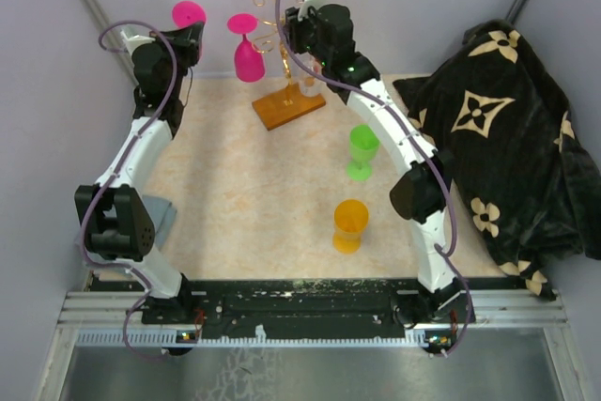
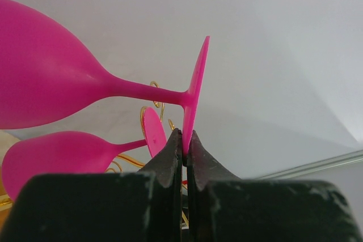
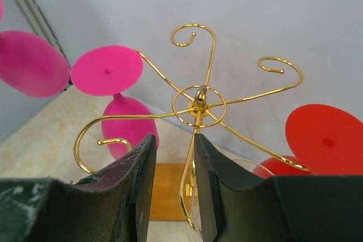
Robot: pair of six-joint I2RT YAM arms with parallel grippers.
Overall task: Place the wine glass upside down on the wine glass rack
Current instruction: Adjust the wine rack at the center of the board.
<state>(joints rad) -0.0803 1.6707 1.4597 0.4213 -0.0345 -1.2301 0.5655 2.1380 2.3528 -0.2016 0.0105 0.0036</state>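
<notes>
Fingers (image 2: pixel 168 160) of the left gripper (image 2: pixel 183 140) are seen pressed together on the rim of the foot of the pink wine glass (image 2: pixel 51 83), so that the thin disc is pinched edge-on between the tips. In the left wrist view the stem runs away from the fingers to the left, with the bowl at the far left and the foot standing just above the fingertips. From above, the wine glass (image 1: pixel 188 14) is held in the air to the left of the wine glass rack (image 1: pixel 288 108), apart from its wire arms and not yet hung. A second pink glass (image 1: pixel 246 49) is hung upside down from one scroll arm, between the held glass and the post. The right gripper (image 3: pixel 174 140) is placed at the rack's post with a narrow gap between its fingers; the gold wire lies in that gap, close to one finger, and a firm grip is not shown. A red glass (image 3: pixel 323 140) is hung on the far side. A green glass (image 1: pixel 362 149) and an orange glass (image 1: pixel 350 224) are stood on the desk (image 1: pixel 244 204), beside a black cloth (image 1: pixel 507 138).
</notes>
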